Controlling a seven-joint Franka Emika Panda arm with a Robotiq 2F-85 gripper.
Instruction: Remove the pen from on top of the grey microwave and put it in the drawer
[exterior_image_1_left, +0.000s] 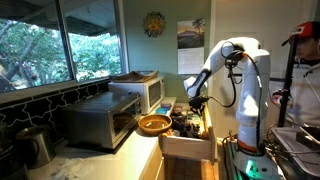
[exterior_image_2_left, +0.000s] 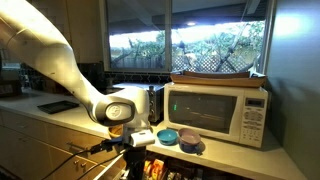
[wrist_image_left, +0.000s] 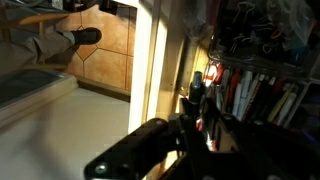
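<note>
Arching down at the right of the frame, the white arm (exterior_image_1_left: 240, 75) is hanging beside the grey microwave (exterior_image_1_left: 100, 122) at left-centre, over the open drawer (exterior_image_1_left: 188, 148) at lower centre. The gripper (wrist_image_left: 195, 112) is hovering above the drawer's clutter, with a slim dark pen (wrist_image_left: 197, 85) showing at its tip; the jaws are too dark to tell whether they are clamping it.

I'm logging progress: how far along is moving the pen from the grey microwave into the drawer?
Done, it seems: no pen shows on the boxy silver-grey microwave. In hand: the gripper hangs over the open pale-wood drawer, a slim dark pen-like object at its jaws; the grip itself is too dark to judge. Left: release it into the drawer.
</note>
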